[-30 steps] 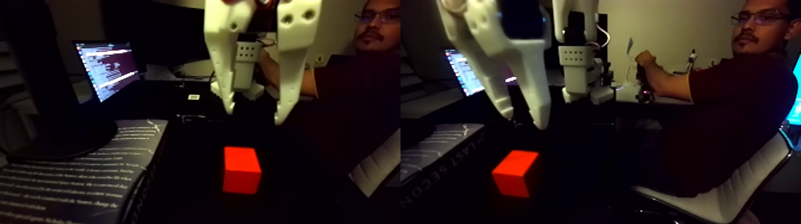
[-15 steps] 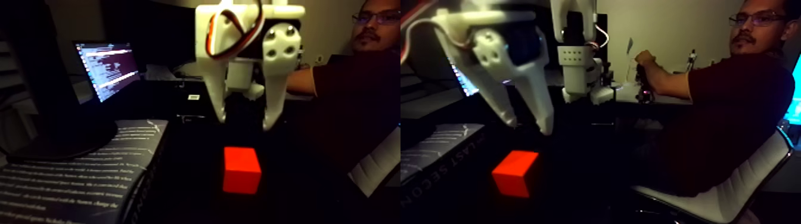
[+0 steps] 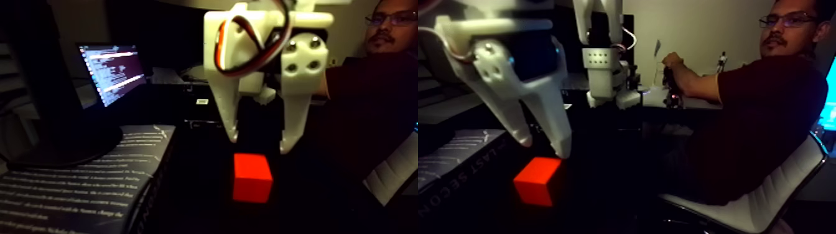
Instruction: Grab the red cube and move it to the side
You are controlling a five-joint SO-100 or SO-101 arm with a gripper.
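The red cube (image 3: 252, 178) sits on the dark tabletop (image 3: 199, 193), beside a printed book (image 3: 81, 187). Just above the cube the white claw (image 3: 258, 144) hangs spread, empty. The cube looks rigid, light, smooth-faced; pinch opposite flat sides.

Smooth matt red cube (image 3: 252, 177), white matt plastic hand (image 3: 259, 143), printed paper book cover (image 3: 74, 187).
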